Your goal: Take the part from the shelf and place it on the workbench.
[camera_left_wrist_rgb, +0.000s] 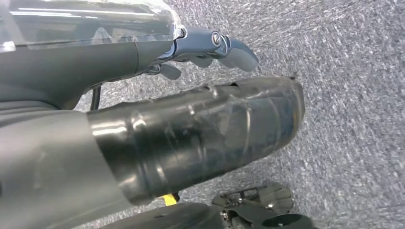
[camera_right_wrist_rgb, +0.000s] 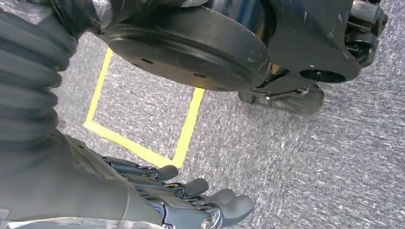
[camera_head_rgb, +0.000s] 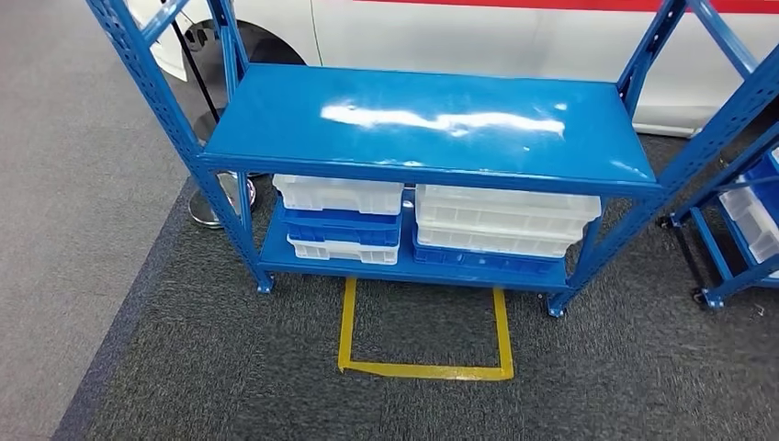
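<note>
Yellow tape square (camera_head_rgb: pixel 424 335) on the dark grey carpet lies nearest us in the head view, at 6 o'clock from the blue steel shelf rack (camera_head_rgb: pixel 427 124). We see the rack's glossy top board bare; under it, at 6 o'clock, stacked white and blue plastic bins (camera_head_rgb: pixel 432 225) fill the lower board. We cannot tell which item is the part; we judge it lies in those bins. Our left hand (camera_left_wrist_rgb: pixel 210 47) hangs over carpet, fingers loosely apart, holding nothing. Our right hand (camera_right_wrist_rgb: pixel 191 200) likewise hangs empty, fingers apart, near the tape. We judge the task barely begun: reach, grasp, carry and placement all remain
</note>
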Controlling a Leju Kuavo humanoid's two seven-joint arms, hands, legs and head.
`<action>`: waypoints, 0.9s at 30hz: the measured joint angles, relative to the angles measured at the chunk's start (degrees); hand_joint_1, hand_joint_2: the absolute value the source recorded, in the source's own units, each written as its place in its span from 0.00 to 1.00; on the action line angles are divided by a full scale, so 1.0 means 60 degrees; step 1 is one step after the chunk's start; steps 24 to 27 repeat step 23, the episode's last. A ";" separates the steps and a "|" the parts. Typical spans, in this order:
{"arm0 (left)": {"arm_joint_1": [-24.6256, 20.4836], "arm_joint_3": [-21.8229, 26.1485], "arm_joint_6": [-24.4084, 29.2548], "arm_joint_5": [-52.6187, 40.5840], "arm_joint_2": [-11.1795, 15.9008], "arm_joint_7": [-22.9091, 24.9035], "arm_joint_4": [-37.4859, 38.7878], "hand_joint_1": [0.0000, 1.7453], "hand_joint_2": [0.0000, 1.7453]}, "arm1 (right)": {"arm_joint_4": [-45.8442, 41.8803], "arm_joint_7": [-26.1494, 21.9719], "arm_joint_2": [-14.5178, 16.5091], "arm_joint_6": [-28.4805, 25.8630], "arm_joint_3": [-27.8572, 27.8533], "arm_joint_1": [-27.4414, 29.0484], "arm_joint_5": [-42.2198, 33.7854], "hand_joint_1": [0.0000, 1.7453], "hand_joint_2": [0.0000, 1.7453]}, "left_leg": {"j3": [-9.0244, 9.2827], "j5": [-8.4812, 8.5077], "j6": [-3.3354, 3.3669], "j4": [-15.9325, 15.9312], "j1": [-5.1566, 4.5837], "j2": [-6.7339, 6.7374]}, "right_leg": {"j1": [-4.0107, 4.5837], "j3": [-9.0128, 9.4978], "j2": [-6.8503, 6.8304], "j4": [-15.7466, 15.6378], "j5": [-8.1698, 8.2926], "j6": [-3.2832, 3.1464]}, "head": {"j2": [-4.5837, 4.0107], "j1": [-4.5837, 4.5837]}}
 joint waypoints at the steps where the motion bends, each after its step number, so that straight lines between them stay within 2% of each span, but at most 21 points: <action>1: -0.0006 -0.0001 -0.0003 -0.0001 -0.0005 0.0000 0.0000 0.00 0.00 | -0.0002 0.0002 -0.0001 0.0025 -0.0015 -0.0002 0.0004 0.00 1.00 | 0.0012 0.0024 0.0046 -0.0033 0.0010 0.0023 | -0.0026 -0.0195 -0.0009 0.0464 -0.0285 0.0057 | 0.0000 0.0005; 3: -0.0002 -0.0004 -0.0006 -0.0001 -0.0009 0.0005 0.0000 0.00 0.00 | -0.0005 -0.0019 -0.0003 0.0053 -0.0034 -0.0021 0.0019 0.00 1.00 | 0.0006 0.0024 0.0101 -0.0038 0.0015 0.0056 | -0.0081 -0.0649 -0.0012 0.1577 -0.0819 0.0189 | 0.0000 0.0007; 4: 0.0003 -0.0006 -0.0007 0.0000 -0.0010 0.0007 0.0000 0.00 0.00 | -0.0007 -0.0027 -0.0003 0.0053 -0.0040 -0.0032 0.0038 0.00 1.00 | 0.0013 0.0017 0.0105 -0.0032 0.0023 0.0068 | -0.0124 -0.0726 -0.0013 0.1880 -0.0875 0.0267 | 0.0000 0.0007; 5: 0.0005 -0.0010 -0.0008 0.0001 -0.0010 0.0010 0.0000 0.00 0.00 | -0.0009 -0.0025 -0.0005 0.0053 -0.0044 -0.0041 0.0067 0.00 1.00 | 0.0020 0.0004 0.0099 -0.0014 0.0038 0.0070 | -0.0180 -0.0642 -0.0016 0.1854 -0.0746 0.0349 | 0.0000 0.0006; 6: 0.0004 -0.0014 -0.0009 0.0003 -0.0011 0.0011 0.0000 0.00 0.00 | -0.0010 -0.0010 -0.0007 0.0051 -0.0045 -0.0043 0.0102 0.00 1.00 | 0.0026 -0.0015 0.0079 0.0022 0.0061 0.0059 | -0.0250 -0.0404 -0.0023 0.1487 -0.0461 0.0433 | 0.0000 0.0006; 7: 0.0003 -0.0019 -0.0010 0.0005 -0.0011 0.0011 0.0000 0.00 0.00 | -0.0010 0.0014 -0.0010 0.0045 -0.0046 -0.0034 0.0145 0.00 1.00 | 0.0019 -0.0053 0.0039 0.0084 0.0081 0.0044 | -0.0330 -0.0096 -0.0034 0.0903 -0.0148 0.0527 | 0.0000 0.0007; 8: 0.0003 -0.0024 -0.0010 0.0014 -0.0001 0.0012 0.0006 0.00 0.00 | -0.0005 0.0043 -0.0004 0.0038 -0.0046 -0.0018 0.0186 0.00 1.00 | -0.0025 -0.0095 -0.0012 0.0167 0.0070 0.0026 | -0.0374 0.0164 -0.0039 0.0374 0.0035 0.0623 | 0.0000 0.0019; 9: 0.0001 -0.0029 -0.0009 0.0027 0.0008 0.0013 0.0013 0.00 0.00 | 0.0000 0.0065 0.0000 0.0028 -0.0046 -0.0005 0.0219 0.00 1.00 | -0.0088 -0.0142 -0.0060 0.0273 0.0050 0.0010 | -0.0409 0.0338 -0.0042 -0.0045 0.0074 0.0611 | 0.0000 0.0024; 10: 0.0000 -0.0034 -0.0008 0.0044 0.0017 0.0014 0.0019 0.00 0.00 | 0.0003 0.0077 0.0005 0.0013 -0.0046 0.0005 0.0243 0.00 1.00 | -0.0160 -0.0176 -0.0109 0.0365 0.0010 0.0003 | -0.0411 0.0388 -0.0034 -0.0248 0.0035 0.0506 | 0.0000 0.0024; 12: -0.0005 -0.0039 -0.0007 0.0071 0.0025 0.0015 0.0026 0.00 0.00 | 0.0001 0.0076 0.0011 -0.0020 -0.0046 0.0008 0.0265 0.00 1.00 | -0.0245 -0.0178 -0.0163 0.0445 -0.0033 0.0007 | -0.0384 0.0350 -0.0014 -0.0305 -0.0052 0.0300 | 0.0000 0.0013; 13: -0.0005 -0.0041 -0.0007 0.0079 0.0026 0.0015 0.0026 0.00 0.00 | -0.0001 0.0074 0.0014 -0.0034 -0.0046 0.0009 0.0271 0.00 1.00 | -0.0249 -0.0161 -0.0184 0.0430 -0.0033 0.0012 | -0.0362 0.0329 -0.0008 -0.0284 -0.0024 0.0266 | 0.0000 0.0008; 14: -0.0008 -0.0043 -0.0007 0.0084 0.0026 0.0015 0.0025 0.00 0.00 | -0.0001 0.0076 0.0016 -0.0041 -0.0046 0.0009 0.0279 0.00 1.00 | -0.0238 -0.0146 -0.0196 0.0408 -0.0021 0.0013 | -0.0352 0.0333 -0.0009 -0.0282 -0.0027 0.0297 | 0.0000 0.0008; 19: -0.0009 -0.0046 -0.0008 0.0089 0.0024 0.0018 0.0026 0.00 0.00 | -0.0001 0.0080 0.0015 -0.0052 -0.0046 0.0003 0.0319 0.00 1.00 | -0.0182 -0.0117 -0.0251 0.0339 0.0003 0.0004 | -0.0306 0.0359 -0.0015 -0.0281 -0.0047 0.0230 | 0.0000 0.0008; 27: -0.0009 -0.0046 -0.0011 0.0089 0.0024 0.0018 0.0026 0.00 0.00 | -0.0001 0.0080 0.0015 -0.0062 -0.0046 0.0003 0.0345 0.00 1.00 | -0.0179 -0.0104 -0.0288 0.0326 0.0005 0.0004 | -0.0281 0.0359 -0.0015 -0.0279 -0.0042 0.0219 | 0.0000 0.0008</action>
